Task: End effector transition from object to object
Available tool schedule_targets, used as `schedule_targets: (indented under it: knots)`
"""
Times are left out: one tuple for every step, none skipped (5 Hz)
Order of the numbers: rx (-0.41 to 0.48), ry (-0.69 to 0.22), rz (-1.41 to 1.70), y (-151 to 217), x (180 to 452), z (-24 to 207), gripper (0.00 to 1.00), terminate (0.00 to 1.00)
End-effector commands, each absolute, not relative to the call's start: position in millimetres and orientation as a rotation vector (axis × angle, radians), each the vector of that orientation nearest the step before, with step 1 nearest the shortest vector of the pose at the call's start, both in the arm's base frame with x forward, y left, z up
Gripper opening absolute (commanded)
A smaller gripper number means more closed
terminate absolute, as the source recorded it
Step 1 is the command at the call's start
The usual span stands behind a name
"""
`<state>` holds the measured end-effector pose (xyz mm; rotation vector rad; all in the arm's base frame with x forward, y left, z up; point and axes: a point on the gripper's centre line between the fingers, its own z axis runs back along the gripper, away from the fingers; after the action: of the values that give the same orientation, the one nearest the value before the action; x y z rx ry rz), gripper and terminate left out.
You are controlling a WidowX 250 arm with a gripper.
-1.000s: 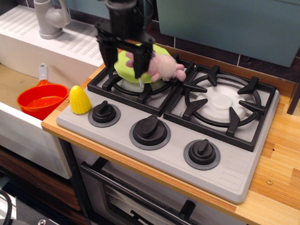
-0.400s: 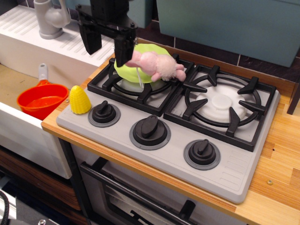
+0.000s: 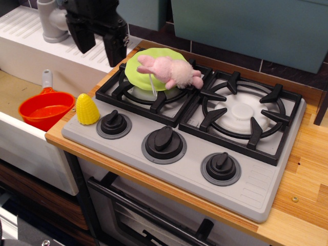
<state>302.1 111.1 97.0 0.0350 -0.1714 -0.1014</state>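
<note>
Surface: wooden counter [image 3: 302, 179] | carried directly — grey toy stove [image 3: 169, 164] | on the stove's left edge — yellow corn [image 3: 87, 109]

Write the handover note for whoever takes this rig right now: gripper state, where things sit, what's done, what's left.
Gripper: open, empty, raised above the counter left of the stove, behind the yellow corn.
Pink plush toy: lying on the green plate on the rear-left burner grate, not held.
Orange pot: in the sink area, left of the corn.
Done: gripper is clear of the plush and plate.
Left: finish the transition to the next object; corn and pot are the nearest, but which is the target cannot be told.
</note>
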Motion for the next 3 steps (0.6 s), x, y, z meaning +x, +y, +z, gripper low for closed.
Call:
schedule_targets:
  knots:
    - [0.112, -0.251, -0.130, 118.6, 300.7, 114.1, 1.00, 0.00]
    - [0.122, -0.252, -0.122, 115.5, 295.6, 105.0, 1.00, 0.00]
    - [0.092, -0.268, -0.126, 118.0, 290.9, 89.9, 1.00, 0.00]
